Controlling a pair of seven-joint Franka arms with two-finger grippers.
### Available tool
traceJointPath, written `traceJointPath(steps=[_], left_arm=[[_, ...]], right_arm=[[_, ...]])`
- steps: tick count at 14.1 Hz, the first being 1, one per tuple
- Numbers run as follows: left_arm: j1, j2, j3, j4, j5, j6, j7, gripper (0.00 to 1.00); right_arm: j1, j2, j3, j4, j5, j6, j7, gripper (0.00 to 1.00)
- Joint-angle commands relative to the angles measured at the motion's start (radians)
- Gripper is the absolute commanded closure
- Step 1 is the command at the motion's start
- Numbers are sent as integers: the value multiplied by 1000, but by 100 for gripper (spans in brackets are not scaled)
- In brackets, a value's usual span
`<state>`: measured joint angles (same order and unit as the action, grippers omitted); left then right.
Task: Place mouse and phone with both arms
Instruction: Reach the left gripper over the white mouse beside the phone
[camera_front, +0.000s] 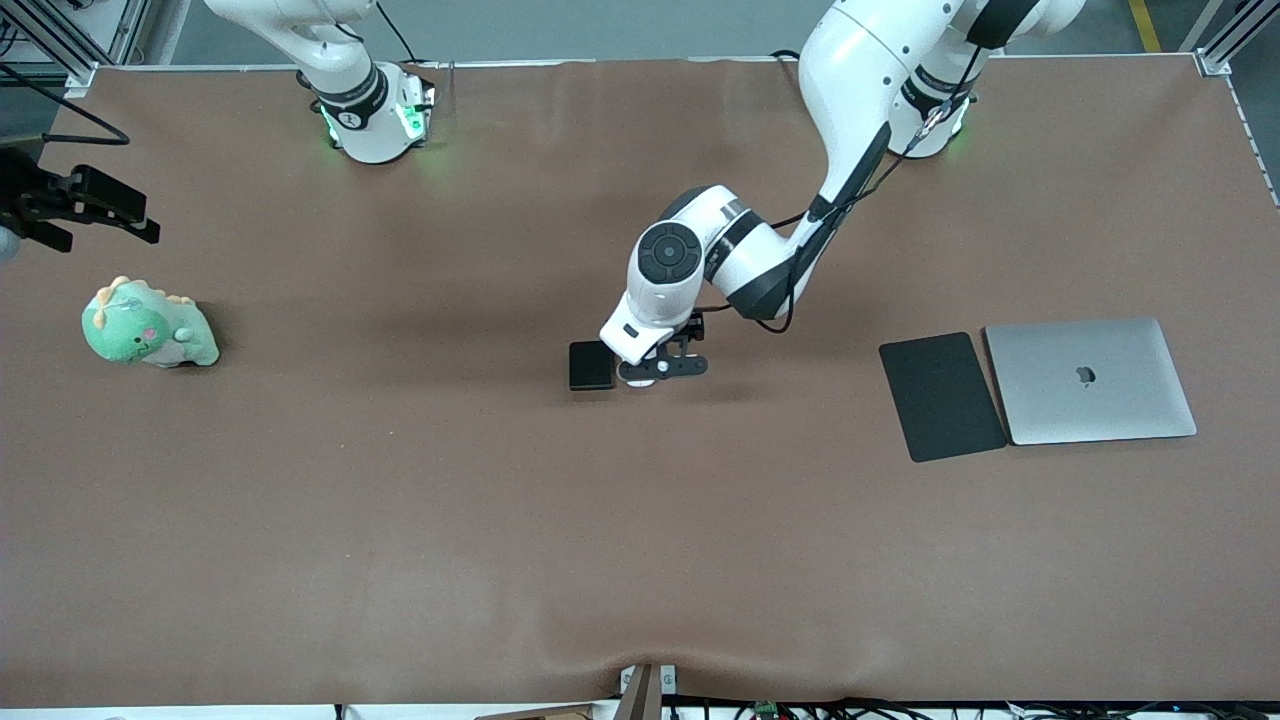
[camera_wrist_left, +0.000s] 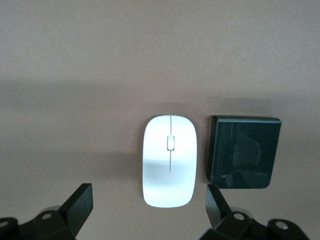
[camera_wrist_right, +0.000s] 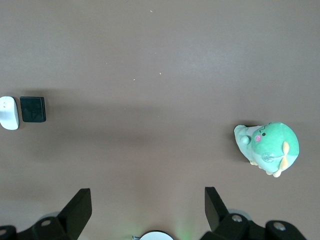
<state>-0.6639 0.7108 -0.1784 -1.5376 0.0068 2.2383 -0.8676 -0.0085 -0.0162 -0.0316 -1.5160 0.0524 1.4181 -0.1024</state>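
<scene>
Brown cloth covers the table (camera_front: 400, 520), with wide bare room around the middle. There the white mouse (camera_wrist_left: 170, 161) lies flat just beside the black phone (camera_wrist_left: 244, 151), a narrow gap between them, long axes parallel. The left gripper (camera_wrist_left: 147, 207) hangs directly over the mouse, fingers spread wider than it, holding nothing. The right gripper (camera_wrist_right: 147, 210) waits near the right arm's table end, open and empty, above the green plush dinosaur (camera_front: 148, 325). A mouse pad (camera_front: 941, 396) and closed laptop (camera_front: 1090, 380) lie side by side toward the left arm's end.

I see the small white oval mouse (camera_wrist_left: 169, 160) just beside the glossy black rectangular phone (camera_front: 591, 365), phone toward the right arm's end, both mid-table.
</scene>
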Motion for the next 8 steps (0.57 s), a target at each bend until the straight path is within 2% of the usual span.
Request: traceJointPath(steps=[1, 4, 8], left_arm=[[-28, 47, 20, 20, 1, 46, -19, 0], [-34, 71, 19, 22, 44, 72, -71, 0], [-51, 96, 19, 22, 44, 103, -102, 0]], right_arm=[[4, -4, -2, 0, 11, 2, 1, 0], [-2, 1, -2, 0, 7, -1, -10, 0], [7, 34, -1, 3, -2, -4, -14, 0]])
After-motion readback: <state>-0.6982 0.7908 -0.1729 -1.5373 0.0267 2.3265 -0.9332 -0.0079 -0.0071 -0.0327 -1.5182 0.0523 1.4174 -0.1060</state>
